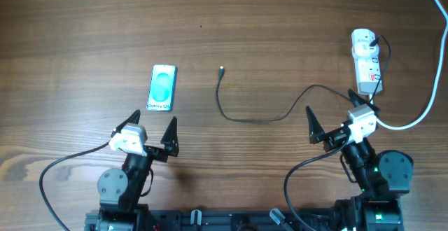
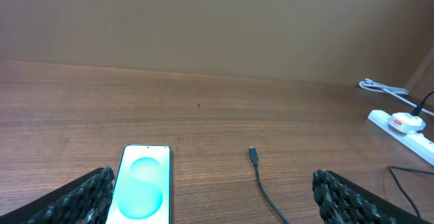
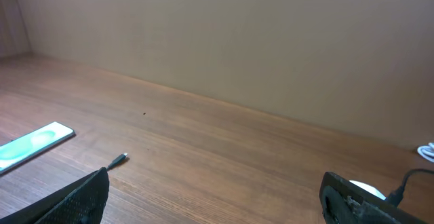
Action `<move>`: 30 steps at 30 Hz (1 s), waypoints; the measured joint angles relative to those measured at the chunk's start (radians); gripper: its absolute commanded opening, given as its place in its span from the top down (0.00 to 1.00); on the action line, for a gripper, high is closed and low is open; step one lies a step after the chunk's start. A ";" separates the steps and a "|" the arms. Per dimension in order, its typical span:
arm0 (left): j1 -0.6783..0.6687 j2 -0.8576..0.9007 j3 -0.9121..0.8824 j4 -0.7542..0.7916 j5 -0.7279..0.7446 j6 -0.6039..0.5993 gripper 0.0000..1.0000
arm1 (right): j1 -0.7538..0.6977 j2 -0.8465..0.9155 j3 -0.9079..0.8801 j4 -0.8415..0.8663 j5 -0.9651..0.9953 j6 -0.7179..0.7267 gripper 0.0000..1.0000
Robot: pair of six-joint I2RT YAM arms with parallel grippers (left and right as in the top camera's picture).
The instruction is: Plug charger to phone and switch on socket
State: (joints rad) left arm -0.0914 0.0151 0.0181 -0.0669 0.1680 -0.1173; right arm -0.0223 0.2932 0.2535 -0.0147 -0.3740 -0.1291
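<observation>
Right now the left jaws are hanging wide open over the counter (image 1: 84, 35), gripping nothing. The phone (image 1: 162, 87) is lying flat just in front of them, closer to their left finger, with its teal screen facing up and its white label end pointing back at them. The charger (image 1: 241, 117) is lying on the wood between the two arms. Its little silvery plug tip (image 1: 221, 69) is sitting ahead of the left jaws and a bit to their right, near the phone but not touching it. From there the thin black cable is bending back and running across in front of the right jaws. The right jaws are spreading wide open too, and nothing is sitting in them. The socket (image 1: 366, 61) is lying just ahead of their right finger, with red marks showing on top. A thick white cable (image 1: 420, 119) is looping away past their right side.
</observation>
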 measured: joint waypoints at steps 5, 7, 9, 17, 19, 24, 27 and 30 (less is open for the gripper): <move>0.000 0.034 0.023 -0.001 0.000 0.000 0.00 | 0.000 0.000 0.027 -0.004 0.000 0.000 0.00; 0.000 0.056 0.038 -0.001 0.000 0.000 0.00 | 0.000 0.000 0.036 -0.006 0.000 0.000 0.00; 0.000 0.090 0.060 -0.002 0.000 0.000 0.00 | 0.000 0.001 0.044 -0.016 0.000 0.000 0.00; 0.000 0.200 0.154 -0.007 0.000 0.000 0.00 | 0.000 0.001 0.053 -0.040 -0.003 0.000 0.00; 0.000 0.224 0.177 -0.007 0.000 0.000 0.00 | 0.000 0.001 0.060 -0.050 -0.003 0.000 0.00; 0.000 0.301 0.244 -0.019 0.000 0.000 0.00 | 0.000 0.002 0.086 -0.062 -0.003 0.000 0.00; 0.000 0.339 0.280 -0.039 0.000 0.000 0.00 | 0.000 0.002 0.097 -0.077 -0.003 0.000 0.00; 0.000 0.375 0.317 -0.050 0.000 0.000 0.00 | 0.000 0.002 0.103 -0.090 -0.003 0.000 0.00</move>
State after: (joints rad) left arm -0.0910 0.3897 0.3347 -0.1169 0.1684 -0.1173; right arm -0.0223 0.2955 0.3569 -0.1051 -0.3775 -0.1295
